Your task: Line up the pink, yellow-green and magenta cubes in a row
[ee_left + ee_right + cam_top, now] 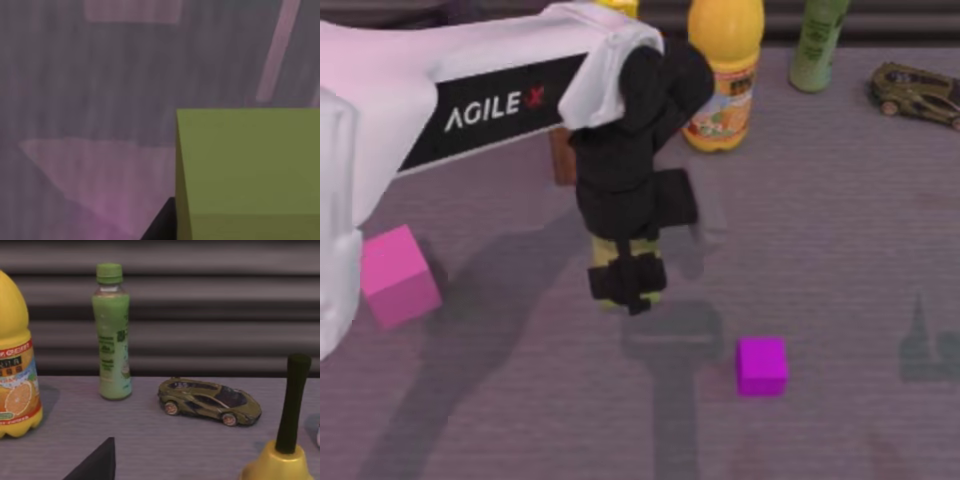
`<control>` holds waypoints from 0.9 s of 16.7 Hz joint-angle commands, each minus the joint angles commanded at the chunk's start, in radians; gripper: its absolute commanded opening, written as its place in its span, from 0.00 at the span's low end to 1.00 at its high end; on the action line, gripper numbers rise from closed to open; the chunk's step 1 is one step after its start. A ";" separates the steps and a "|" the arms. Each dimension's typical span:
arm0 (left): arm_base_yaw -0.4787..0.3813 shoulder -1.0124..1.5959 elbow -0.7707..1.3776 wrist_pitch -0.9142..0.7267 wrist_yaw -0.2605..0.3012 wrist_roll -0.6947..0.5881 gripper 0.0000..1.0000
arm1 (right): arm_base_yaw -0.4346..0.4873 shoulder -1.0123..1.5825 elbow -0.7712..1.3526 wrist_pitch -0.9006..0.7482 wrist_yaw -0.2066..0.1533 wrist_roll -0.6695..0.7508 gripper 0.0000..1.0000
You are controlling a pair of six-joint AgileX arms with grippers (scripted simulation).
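The left gripper (625, 275) is seen mid-tabletop in the top view, its fingers closed on the yellow-green cube (620, 252), of which only slivers show between the black parts. In the left wrist view the yellow-green cube (247, 172) fills the near corner, so it sits right at the fingers. Whether it rests on the tabletop (840, 230) or is carried just above cannot be told.

The key relation: the magenta cube (761, 365) lies to the right of the held cube and a little nearer the front edge, well apart. The pink cube (395, 275) lies far toward the left edge, partly under the left arm. The held cube is thus between the two, though nearer the magenta one.

Judged from this, the row is not yet formed; the three are spread and not level.

The right gripper is not seen in the top view; its fingers cannot be told. Its wrist view faces the orange juice bottle (15, 365), green bottle (112, 335), toy car (210, 401) and bell (285, 450).
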 joint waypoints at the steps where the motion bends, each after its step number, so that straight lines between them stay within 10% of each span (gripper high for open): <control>1: -0.052 -0.007 -0.003 -0.004 0.000 -0.008 0.00 | 0.000 0.000 0.000 0.000 0.000 0.000 1.00; 15: -0.170 0.025 -0.103 0.148 0.000 -0.038 0.00 | 0.000 0.000 0.000 0.000 0.000 0.000 1.00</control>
